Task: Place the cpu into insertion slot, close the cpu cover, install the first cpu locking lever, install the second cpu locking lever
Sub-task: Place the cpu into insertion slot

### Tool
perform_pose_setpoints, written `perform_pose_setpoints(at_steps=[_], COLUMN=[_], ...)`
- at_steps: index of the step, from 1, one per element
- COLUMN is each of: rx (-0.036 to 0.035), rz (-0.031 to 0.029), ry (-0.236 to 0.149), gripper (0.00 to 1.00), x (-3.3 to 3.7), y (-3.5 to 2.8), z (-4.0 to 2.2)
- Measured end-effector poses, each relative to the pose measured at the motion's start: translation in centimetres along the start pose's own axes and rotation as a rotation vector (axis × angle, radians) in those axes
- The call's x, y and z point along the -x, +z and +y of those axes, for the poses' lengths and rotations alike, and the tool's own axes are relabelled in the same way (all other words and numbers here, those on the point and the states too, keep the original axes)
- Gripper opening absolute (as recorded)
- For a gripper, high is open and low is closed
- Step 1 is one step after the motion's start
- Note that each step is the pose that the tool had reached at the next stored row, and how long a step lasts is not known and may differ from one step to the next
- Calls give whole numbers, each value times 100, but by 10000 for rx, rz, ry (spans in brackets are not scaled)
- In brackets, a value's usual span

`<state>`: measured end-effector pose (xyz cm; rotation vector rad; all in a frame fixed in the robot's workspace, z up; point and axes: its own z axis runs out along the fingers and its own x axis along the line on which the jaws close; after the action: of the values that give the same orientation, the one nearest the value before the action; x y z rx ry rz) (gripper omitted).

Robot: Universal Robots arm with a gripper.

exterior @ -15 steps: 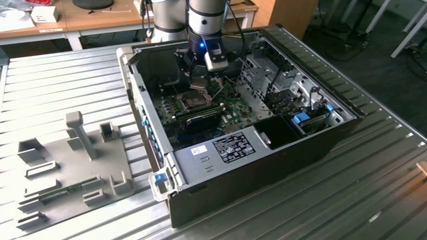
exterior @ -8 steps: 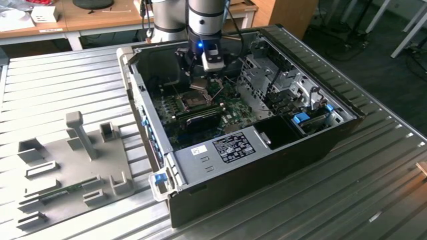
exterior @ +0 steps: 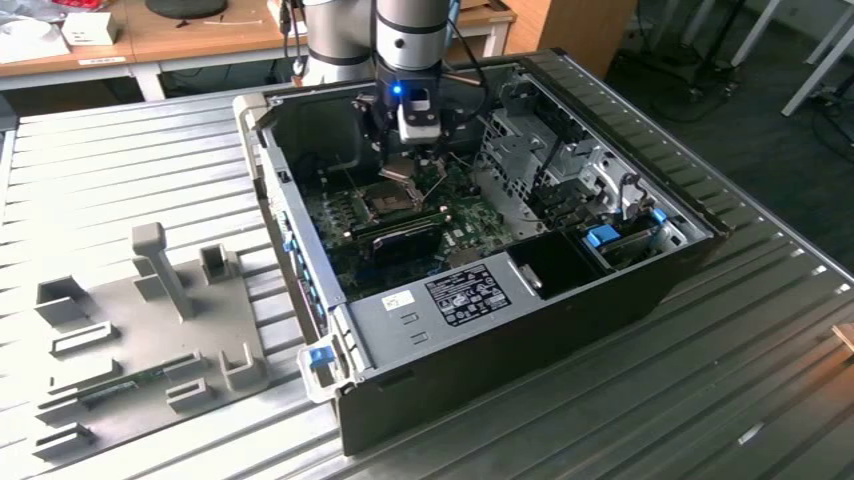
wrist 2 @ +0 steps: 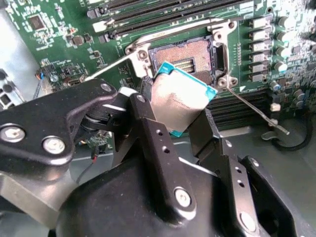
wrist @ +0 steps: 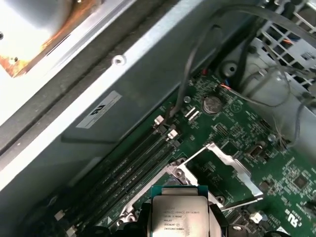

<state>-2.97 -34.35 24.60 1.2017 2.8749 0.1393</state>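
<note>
Hand [wrist 2: 173, 116]: held the cpu [wrist 2: 180, 98] tight, just over the slot [wrist 2: 190, 57].
Slot: was bare; cover [wrist: 234, 170] was open.
Left: all four steps.

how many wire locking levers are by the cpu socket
2, both in the second wrist view: one lever runs from the insertion slot corner beside the cpu out across the memory slots; the other lever leaves the opposite corner. None seems hidden.

One cpu [wrist 2: 180, 101], one insertion slot [wrist 2: 190, 55]
</note>
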Motion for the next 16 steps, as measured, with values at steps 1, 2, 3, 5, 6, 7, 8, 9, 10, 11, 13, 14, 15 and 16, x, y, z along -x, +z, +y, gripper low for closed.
perform_pose_setpoints(at_steps=[1,2,3,5,6,7,8,9,10,11,13,14,15,16], rx=[-4,-11,-15,-16,-15,-15,-15,-15,-15,-15,-14,-15,-15,-14], rz=[-17,-35,-48,-54,-55,-54,-54,-55,-55,-54,-56,-55,-55,-55], ry=[112,222,318,374,375,376,376,377,377,377,380,380,378,378], gripper=[54,54,54,54,54,54,54,54,54,54,54,54,54,54], x=[-1,-1,0,0,-1,-1,-1,-1,-1,-1,-5,-9,-13,-18], y=[0,1,1,0,0,1,1,1,1,1,0,0,0,0], z=[-1,0,-1,-1,-1,-1,-1,-1,-1,-1,-5,-8,-12,-18])
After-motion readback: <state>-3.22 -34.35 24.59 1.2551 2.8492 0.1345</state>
